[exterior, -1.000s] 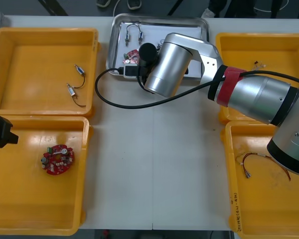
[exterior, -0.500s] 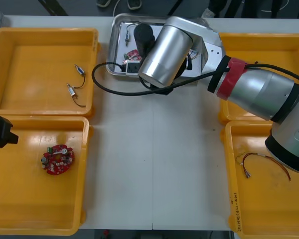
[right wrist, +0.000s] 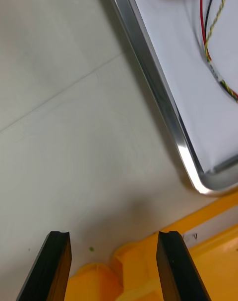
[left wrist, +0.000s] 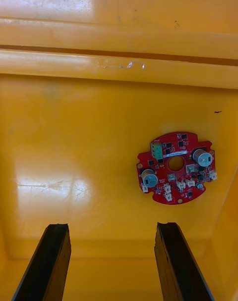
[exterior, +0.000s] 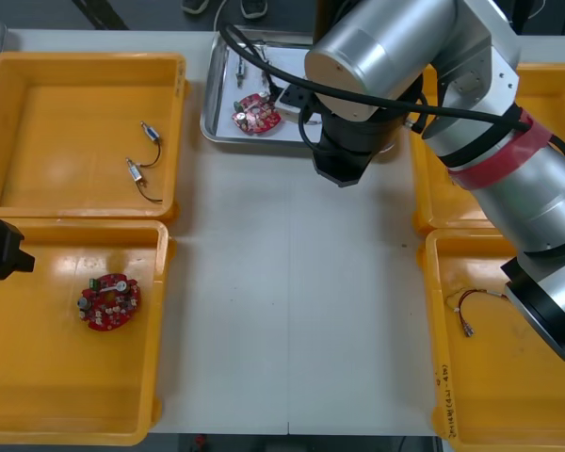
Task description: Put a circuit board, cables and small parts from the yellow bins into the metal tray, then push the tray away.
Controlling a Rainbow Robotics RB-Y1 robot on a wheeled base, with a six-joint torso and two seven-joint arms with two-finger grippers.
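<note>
The metal tray (exterior: pixel 217 113) stands at the table's far middle. It holds a round red circuit board (exterior: pixel 255 113), small metal parts (exterior: pixel 240 66) and a red and yellow cable (right wrist: pixel 212 38). My right arm (exterior: pixel 386 47) reaches over the tray's near right part. In the right wrist view my right gripper (right wrist: pixel 113 239) is open above bare table, just outside the tray's rim (right wrist: pixel 148 78) and beside the yellow bins' edges (right wrist: pixel 144 261). My left gripper (left wrist: pixel 111 226) is open and empty above the near left bin (left wrist: pixel 74 182), short of a second circuit board (left wrist: pixel 176 167).
The far left bin (exterior: pixel 38 122) holds small metal parts (exterior: pixel 137 171). The near left bin's board (exterior: pixel 108 301) lies in its right part, with my left gripper (exterior: pixel 0 250) over that bin's inside, left of the board. A red cable (exterior: pixel 480 306) lies in the near right bin (exterior: pixel 508 395). Open table lies between the bins.
My right arm has swung off the tray toward its near right corner, uncovering the circuit board lying in the tray. The left arm has not moved.
</note>
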